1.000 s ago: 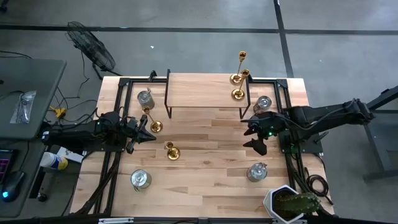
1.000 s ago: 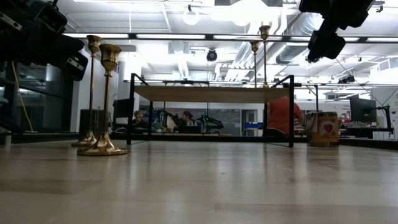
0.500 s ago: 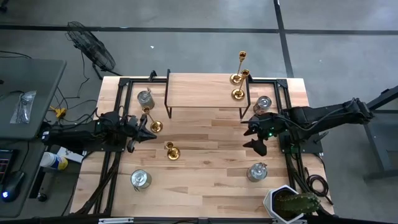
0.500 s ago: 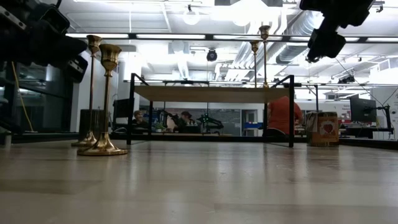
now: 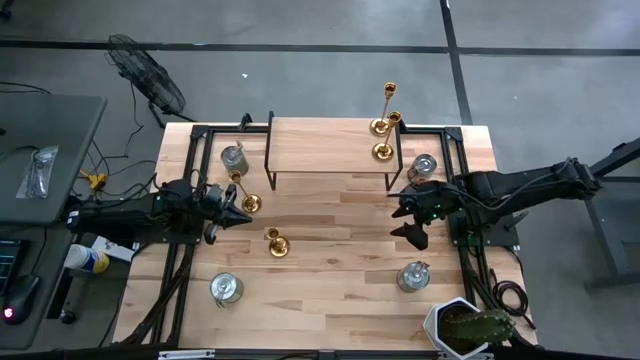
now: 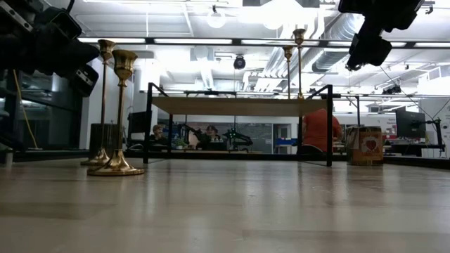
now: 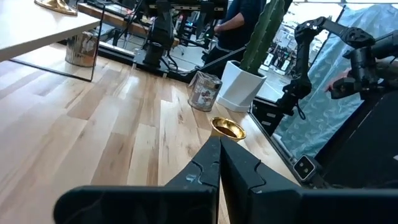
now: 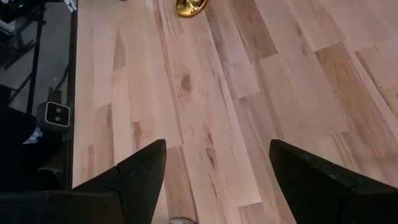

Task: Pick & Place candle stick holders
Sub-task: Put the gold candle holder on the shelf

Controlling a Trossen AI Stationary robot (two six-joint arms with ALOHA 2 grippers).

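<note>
Gold candle stick holder (image 5: 277,243) stands just past my closed left gripper (image 5: 238,213); my right gripper (image 5: 407,222) waits open, well apart.

Wooden table (image 5: 330,290) bears candle stick holders (image 5: 277,244), jars (image 5: 226,288), shelf (image 5: 330,145).

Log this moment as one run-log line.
left gripper: shut, empty, beside a gold brass candlestick | right gripper: open, empty, above bare wooden table | two gold candlesticks on shelf

Candle stick holders (image 5: 276,243): polished, glossy brass-coloured metal. Table (image 5: 330,285): pale wood planks, smooth matt finish. Jars (image 5: 227,288): dull silver-grey metal.
</note>
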